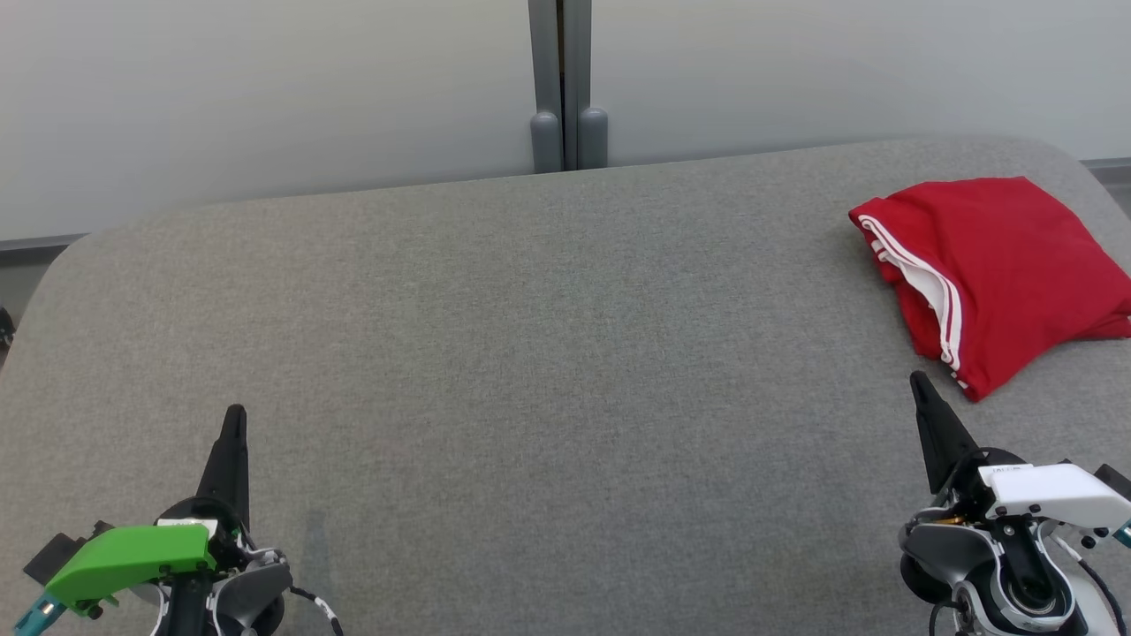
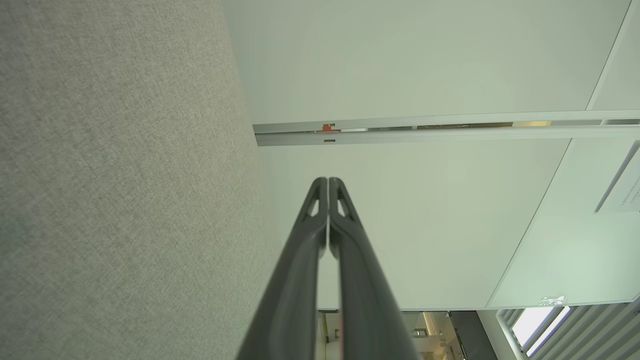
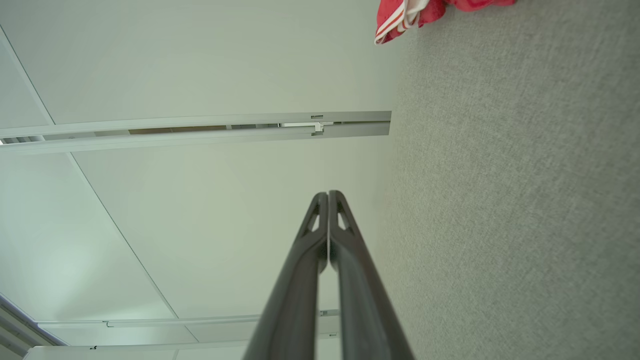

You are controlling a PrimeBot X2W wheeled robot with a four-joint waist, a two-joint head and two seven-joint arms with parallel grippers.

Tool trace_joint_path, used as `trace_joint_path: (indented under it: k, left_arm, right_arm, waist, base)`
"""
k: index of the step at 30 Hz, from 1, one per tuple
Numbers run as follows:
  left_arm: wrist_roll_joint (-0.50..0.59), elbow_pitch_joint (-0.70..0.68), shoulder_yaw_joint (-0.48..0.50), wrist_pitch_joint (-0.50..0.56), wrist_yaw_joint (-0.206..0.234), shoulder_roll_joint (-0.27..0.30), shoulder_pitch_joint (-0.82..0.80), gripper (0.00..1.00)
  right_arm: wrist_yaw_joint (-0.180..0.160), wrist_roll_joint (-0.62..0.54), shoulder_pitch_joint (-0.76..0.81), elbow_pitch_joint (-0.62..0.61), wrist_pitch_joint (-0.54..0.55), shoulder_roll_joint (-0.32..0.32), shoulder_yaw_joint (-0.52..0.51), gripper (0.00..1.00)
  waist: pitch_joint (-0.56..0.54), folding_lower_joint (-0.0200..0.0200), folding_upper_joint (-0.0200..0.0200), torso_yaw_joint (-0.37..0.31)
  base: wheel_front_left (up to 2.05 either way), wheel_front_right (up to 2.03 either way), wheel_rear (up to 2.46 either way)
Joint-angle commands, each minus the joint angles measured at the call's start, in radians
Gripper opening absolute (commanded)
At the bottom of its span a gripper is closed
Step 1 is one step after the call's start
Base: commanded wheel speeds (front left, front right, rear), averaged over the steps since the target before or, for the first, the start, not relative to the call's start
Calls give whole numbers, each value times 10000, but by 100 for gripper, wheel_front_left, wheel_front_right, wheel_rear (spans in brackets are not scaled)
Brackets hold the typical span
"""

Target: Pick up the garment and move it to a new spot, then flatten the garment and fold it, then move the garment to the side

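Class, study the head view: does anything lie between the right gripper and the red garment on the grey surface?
Nothing visible does. The right gripper, shut, is close to the red garment but apart from its near corner, with bare grey fabric surface between them.

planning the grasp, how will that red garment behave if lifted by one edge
The red garment is soft cloth lying in loose layers, so it will probably droop and unfold when lifted. It looks thin, so likely light. On the grey fabric surface, a push would probably bunch it.
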Motion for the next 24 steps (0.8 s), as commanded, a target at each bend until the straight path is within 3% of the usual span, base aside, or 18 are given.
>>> trace_joint_path:
  k: [1,24]
  left_arm:
    - [58,15,53,36,-38,28,-122,0]
    - [87,16,87,76,-38,-3,-127,0]
  right_arm:
    - [4,64,-52,19,35,-37,-14,0]
    - [4,65,-52,18,34,-37,-12,0]
  waist:
    - [0,0,0,1]
    - [0,0,0,1]
  base:
    - [0,0,0]
    - [0,0,0]
